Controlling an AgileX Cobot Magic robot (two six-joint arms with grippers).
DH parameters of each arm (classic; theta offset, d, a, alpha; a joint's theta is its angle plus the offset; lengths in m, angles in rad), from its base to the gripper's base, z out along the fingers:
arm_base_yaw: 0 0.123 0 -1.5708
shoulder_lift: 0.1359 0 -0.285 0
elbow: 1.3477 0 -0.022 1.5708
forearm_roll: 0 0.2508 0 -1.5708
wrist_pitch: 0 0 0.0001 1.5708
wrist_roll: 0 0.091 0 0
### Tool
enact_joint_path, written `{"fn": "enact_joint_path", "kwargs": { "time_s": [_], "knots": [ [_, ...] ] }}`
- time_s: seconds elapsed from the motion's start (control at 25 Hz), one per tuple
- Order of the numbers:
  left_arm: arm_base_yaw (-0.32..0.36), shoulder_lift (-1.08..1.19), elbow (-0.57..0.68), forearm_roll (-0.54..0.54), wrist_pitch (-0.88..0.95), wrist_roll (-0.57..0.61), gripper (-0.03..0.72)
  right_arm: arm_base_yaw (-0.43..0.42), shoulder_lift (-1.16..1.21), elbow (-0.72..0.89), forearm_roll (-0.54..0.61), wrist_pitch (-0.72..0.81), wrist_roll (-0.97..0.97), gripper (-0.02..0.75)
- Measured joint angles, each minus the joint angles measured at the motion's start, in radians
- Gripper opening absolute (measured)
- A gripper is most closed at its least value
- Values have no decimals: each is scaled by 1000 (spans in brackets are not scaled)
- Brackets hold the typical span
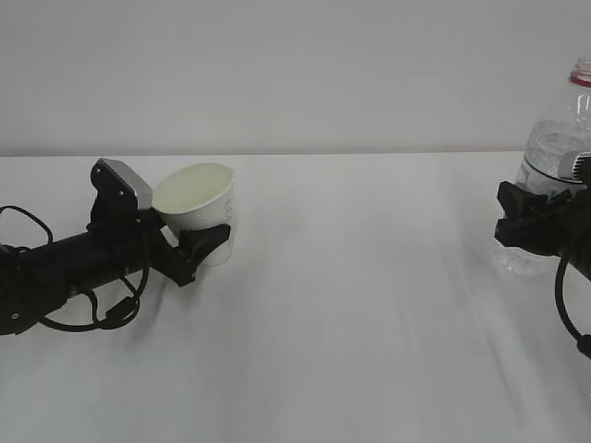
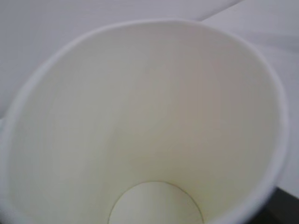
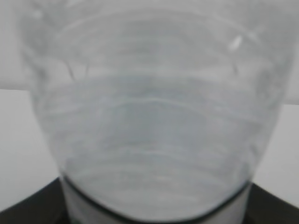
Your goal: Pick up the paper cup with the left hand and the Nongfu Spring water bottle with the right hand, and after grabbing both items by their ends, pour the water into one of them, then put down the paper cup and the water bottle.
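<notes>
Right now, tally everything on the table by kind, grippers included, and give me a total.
Paper cup: 1
Water bottle: 1
Robot grippers: 2, the left gripper at the cup and the right gripper at the bottle
Total: 4

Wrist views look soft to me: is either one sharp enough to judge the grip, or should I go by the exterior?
Left wrist view: paper cup fills the frame, soft, fingers hidden. Right wrist view: Nongfu Spring water bottle blurred, too close. Exterior view: evenly lit, faint shadows, left hand at the cup's base, right hand around the bottle; use it.
</notes>
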Motion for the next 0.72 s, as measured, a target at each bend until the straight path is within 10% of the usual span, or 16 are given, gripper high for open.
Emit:
{"fn": "enact_joint_path", "kwargs": {
  "time_s": [0.72],
  "knots": [
    [-186,0,-2,39,0,0,543,0,0,0,0,0,-2,440]
  ]
}}
